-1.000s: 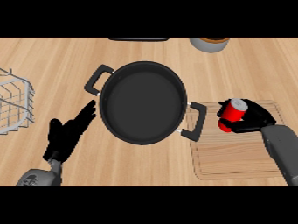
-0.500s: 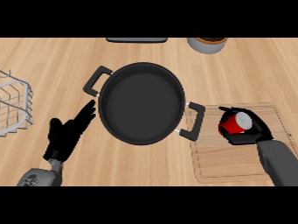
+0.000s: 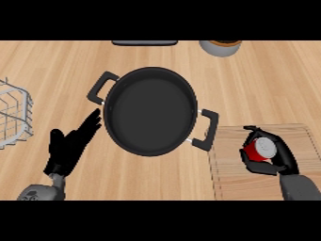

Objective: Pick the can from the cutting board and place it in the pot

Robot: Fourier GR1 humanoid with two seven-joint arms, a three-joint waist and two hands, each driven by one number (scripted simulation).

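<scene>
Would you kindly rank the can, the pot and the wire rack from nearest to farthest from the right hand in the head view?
1. can: held in the right hand, lower right.
2. pot: centre, to its left.
3. wire rack: far left edge.

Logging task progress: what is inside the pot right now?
Only the bare dark bottom of the pot shows; nothing lies inside. The red can is held by the right hand, fingers curled round it and covering part of it, over the cutting board.
</scene>
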